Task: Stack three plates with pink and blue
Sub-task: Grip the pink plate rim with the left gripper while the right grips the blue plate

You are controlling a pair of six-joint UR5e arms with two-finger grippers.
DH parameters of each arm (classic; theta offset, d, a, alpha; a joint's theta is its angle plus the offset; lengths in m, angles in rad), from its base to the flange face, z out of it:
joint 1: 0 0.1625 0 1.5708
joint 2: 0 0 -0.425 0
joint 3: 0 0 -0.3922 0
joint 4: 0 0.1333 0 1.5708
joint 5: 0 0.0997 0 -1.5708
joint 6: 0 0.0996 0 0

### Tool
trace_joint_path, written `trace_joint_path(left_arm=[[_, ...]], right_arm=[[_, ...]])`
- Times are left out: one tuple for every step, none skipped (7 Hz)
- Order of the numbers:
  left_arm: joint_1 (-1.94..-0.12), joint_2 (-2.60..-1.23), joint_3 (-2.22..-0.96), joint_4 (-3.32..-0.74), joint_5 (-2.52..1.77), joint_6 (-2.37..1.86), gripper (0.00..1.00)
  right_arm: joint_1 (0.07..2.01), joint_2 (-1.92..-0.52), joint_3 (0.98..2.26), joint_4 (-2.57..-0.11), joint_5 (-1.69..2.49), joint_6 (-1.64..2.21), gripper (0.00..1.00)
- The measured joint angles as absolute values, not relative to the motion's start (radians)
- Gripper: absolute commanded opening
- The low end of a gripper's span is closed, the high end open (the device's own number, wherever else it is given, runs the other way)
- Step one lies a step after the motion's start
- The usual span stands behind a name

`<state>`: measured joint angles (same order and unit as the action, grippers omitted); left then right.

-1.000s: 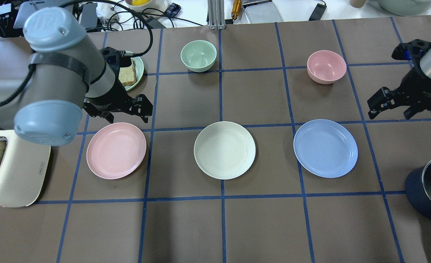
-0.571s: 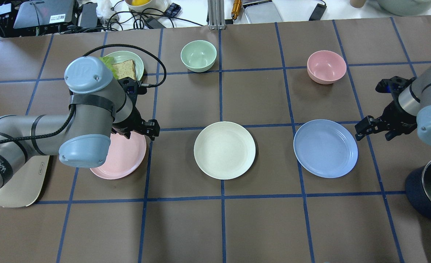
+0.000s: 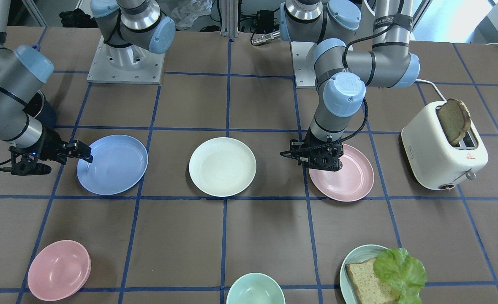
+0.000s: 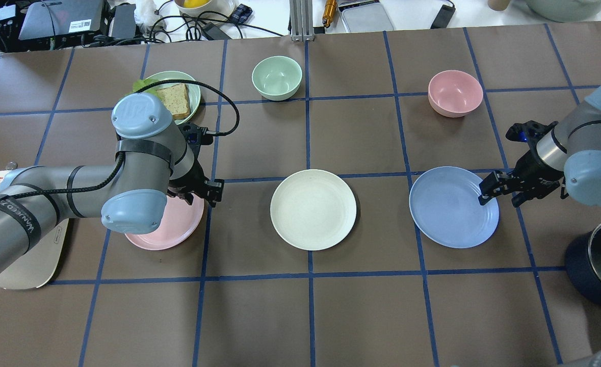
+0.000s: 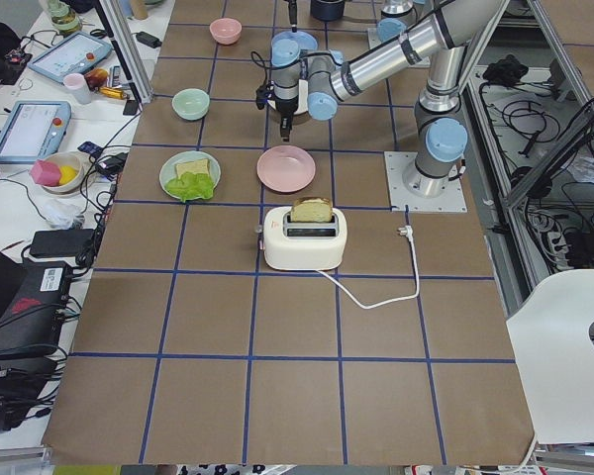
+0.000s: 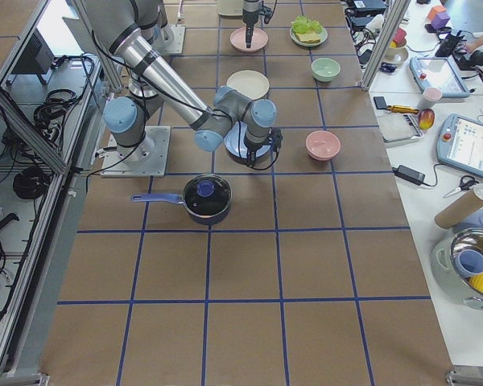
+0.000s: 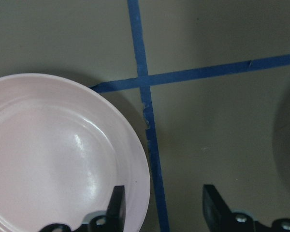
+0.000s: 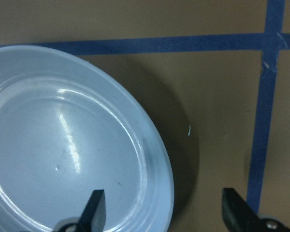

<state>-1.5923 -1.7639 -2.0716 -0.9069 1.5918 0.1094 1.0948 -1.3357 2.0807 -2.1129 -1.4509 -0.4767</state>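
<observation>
— Two arms are moving. What is changing since the prior second?
— Both are coming down from standby height. The left gripper point(image 4: 202, 192) is now straddling the pink plate point(image 4: 175, 227) at the rim facing centre, jaws about half open, holding nothing. The right gripper point(image 4: 499, 198) is straddling the outer rim of the light blue plate point(image 4: 450, 209), wide and likewise empty.
— Meaning for the stack?
— Both are lining up rim pinches; no plate is lifting yet. The cream plate point(image 4: 313, 209) is sitting between them, apart from both, probably serving as the base.
— Contact?
— Cannot confirm; fingertip height is reading unclear in the wrist views.
— Surfaces?
— Shallow round plastic, mostly matte and showing a faint sheen, with raised rims offering a thin pinch edge.
</observation>
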Motion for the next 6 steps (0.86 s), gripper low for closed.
trace_joint_path(left_arm=[[-1.592, -1.780, -2.072, -0.896, 1.618, 0.110, 0.53], [-1.593, -1.796, -2.071, -0.883, 1.647, 0.109, 0.53], [-1.594, -1.811, -2.071, -0.871, 1.658, 0.106, 0.52], [-1.595, -1.824, -2.071, -0.865, 1.660, 0.102, 0.50], [-1.597, -1.834, -2.071, -0.863, 1.660, 0.098, 0.49], [-1.600, -1.842, -2.071, -0.862, 1.659, 0.096, 0.45]], right_arm=[[1.094, -1.319, 2.081, -2.114, -1.449, -0.475, 0.54], [1.094, -1.311, 2.080, -2.115, -1.447, -0.474, 0.35], [1.095, -1.307, 2.080, -2.115, -1.448, -0.474, 0.15], [1.095, -1.303, 2.079, -2.112, -1.449, -0.474, 0.04], [1.095, -1.299, 2.079, -2.107, -1.447, -0.476, 0.00], [1.095, -1.299, 2.077, -2.102, -1.443, -0.478, 0.00]])
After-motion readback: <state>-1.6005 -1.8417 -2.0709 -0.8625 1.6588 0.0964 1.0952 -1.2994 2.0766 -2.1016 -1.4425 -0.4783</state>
